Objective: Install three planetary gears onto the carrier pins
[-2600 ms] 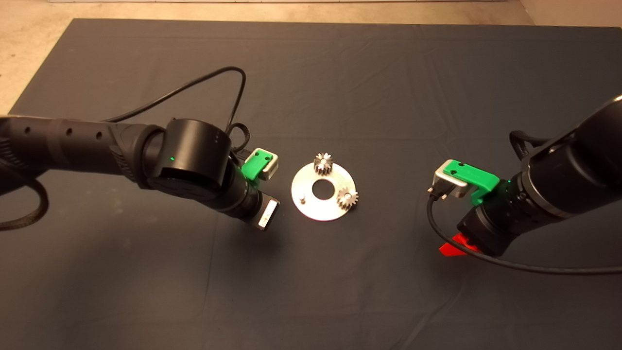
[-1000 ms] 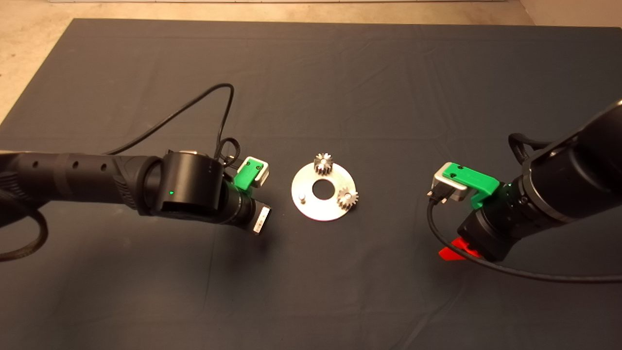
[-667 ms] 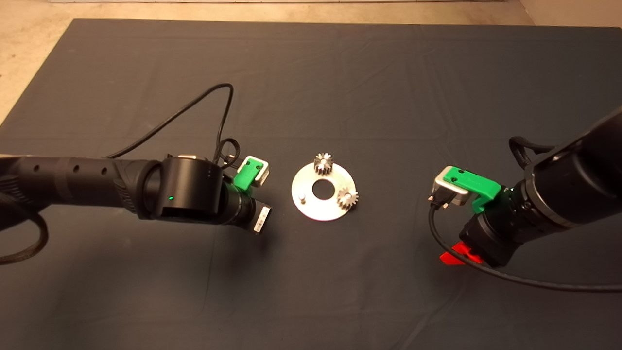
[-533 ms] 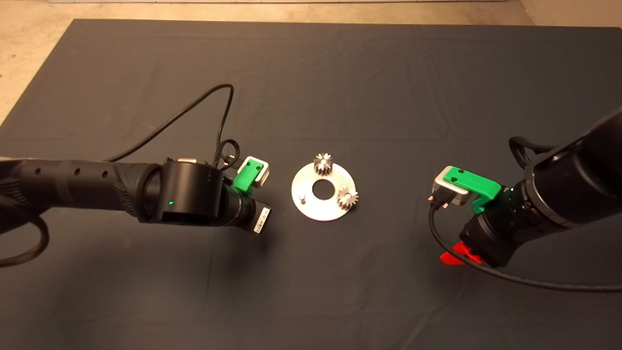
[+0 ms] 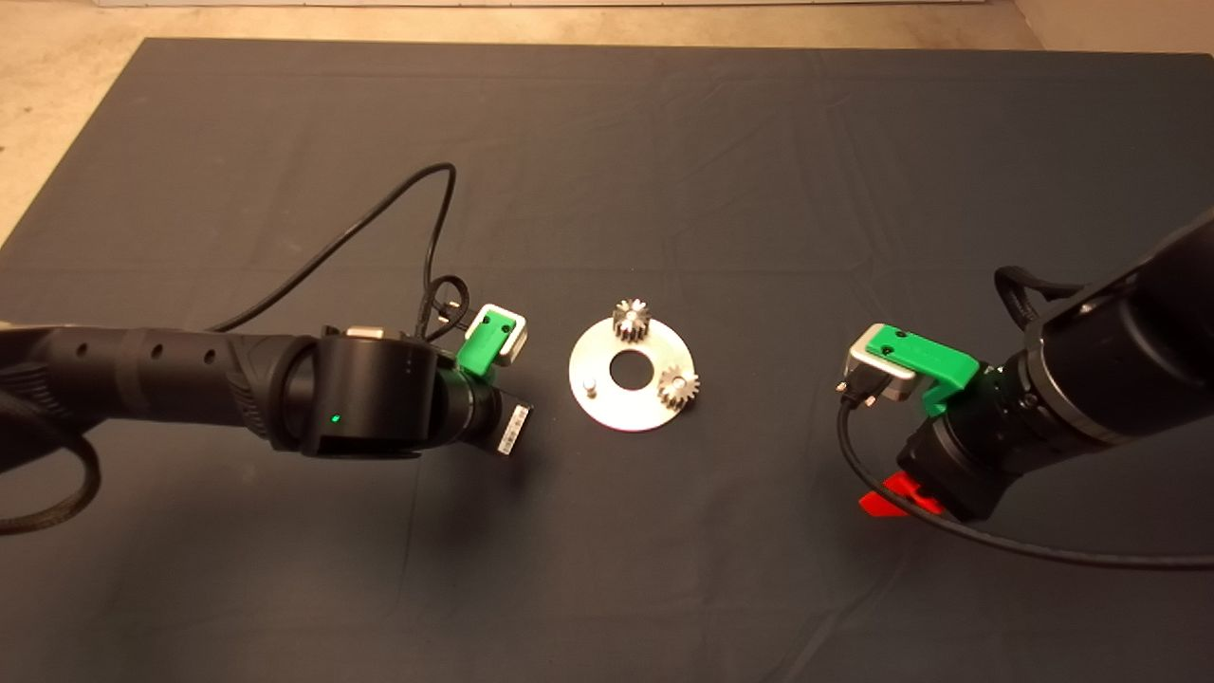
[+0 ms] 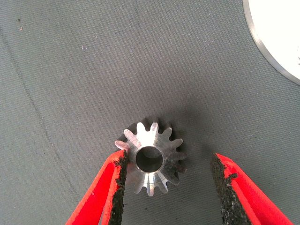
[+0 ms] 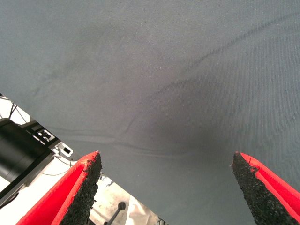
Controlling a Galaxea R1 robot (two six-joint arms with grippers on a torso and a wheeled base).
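The round silver disc (image 5: 607,403) lies mid-mat with two planetary gears seated on carrier pins, one at its far edge (image 5: 631,318) and one at its right (image 5: 679,387). A third carrier pin (image 5: 590,386) on the left side stands bare. Just left of the disc, the left arm's wrist (image 5: 379,408) hides its fingers in the head view. In the left wrist view, the left gripper (image 6: 168,161) is open around a third gear (image 6: 152,140) lying flat on the mat; one pad (image 6: 119,187) touches its teeth and the other stands apart. The right gripper (image 7: 166,159) is open over bare mat to the right.
A black cable (image 5: 427,209) loops up from the left wrist across the mat. The disc's rim (image 6: 276,28) shows at a corner of the left wrist view. One red finger (image 5: 887,498) of the right gripper pokes out below its wrist. Pale floor (image 5: 57,114) borders the mat.
The left arm has swung down and a little nearer the front edge, its wrist turning. The right arm barely moved. The disc and its two gears have not moved.
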